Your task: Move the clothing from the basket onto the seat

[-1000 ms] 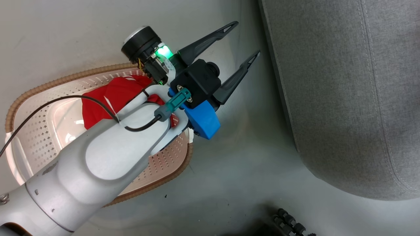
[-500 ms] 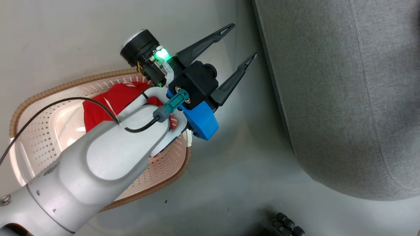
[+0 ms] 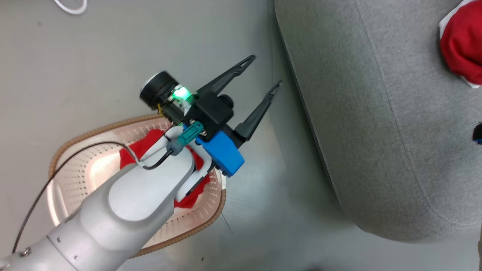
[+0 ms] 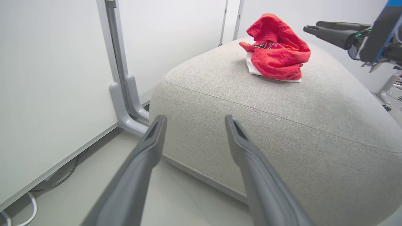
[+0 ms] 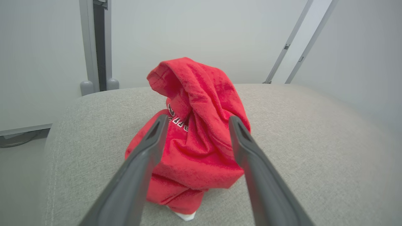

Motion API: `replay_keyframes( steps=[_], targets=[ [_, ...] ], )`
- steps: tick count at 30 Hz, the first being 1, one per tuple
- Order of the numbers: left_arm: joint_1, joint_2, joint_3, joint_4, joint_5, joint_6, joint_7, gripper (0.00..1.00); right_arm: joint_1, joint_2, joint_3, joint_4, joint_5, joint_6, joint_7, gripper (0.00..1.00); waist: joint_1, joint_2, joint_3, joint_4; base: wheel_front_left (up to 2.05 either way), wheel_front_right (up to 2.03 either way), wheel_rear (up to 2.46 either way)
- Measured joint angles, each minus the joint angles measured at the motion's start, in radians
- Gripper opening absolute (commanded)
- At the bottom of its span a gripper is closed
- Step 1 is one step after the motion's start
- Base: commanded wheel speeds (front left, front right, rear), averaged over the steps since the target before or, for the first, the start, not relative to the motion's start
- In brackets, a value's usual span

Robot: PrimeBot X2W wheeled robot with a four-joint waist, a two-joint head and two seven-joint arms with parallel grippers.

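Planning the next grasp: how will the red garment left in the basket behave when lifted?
Probably floppy: the garment lies crumpled in the basket, and the other garment slumps in soft folds on the seat. Likely light, hanging from one pinch, so it may snag leaving the basket.

Left gripper (image 3: 266,70) spread, right gripper (image 5: 198,118) spread, seemingly empty

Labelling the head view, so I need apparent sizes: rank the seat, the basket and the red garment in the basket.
Largest first:
1. seat
2. basket
3. red garment
The left arm covers part of the last two.
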Motion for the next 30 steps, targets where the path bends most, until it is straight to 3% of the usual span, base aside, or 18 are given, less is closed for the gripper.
replay_keyframes(
  steps=[7, 16, 30],
  targets=[
    [0.094, 0.001, 0.088, 0.007, -0.027, 0.033, -0.012, 1.0, 0.101, 0.027, 0.099, -0.117, -0.004, 0.0, 0.0, 1.0, -0.0002, 0.0, -0.111, 0.032, 0.0, 0.0, 0.0],
    [0.268, 0.006, 0.313, -0.075, 0.013, 0.063, -0.013, 1.0, 0.196, 0.063, 0.241, -0.217, 0.012, 0.0, 0.0, 1.0, -0.0003, 0.0, -0.235, 0.105, 0.0, 0.0, 0.0],
    [0.586, -0.055, 0.648, -0.132, 0.127, 0.016, -0.013, 1.0, 0.378, 0.107, 0.344, -0.298, 0.032, 0.0, 0.0, 1.0, -0.0001, 0.0, -0.391, 0.23, 0.0, 0.0, 0.0]
  ],
)
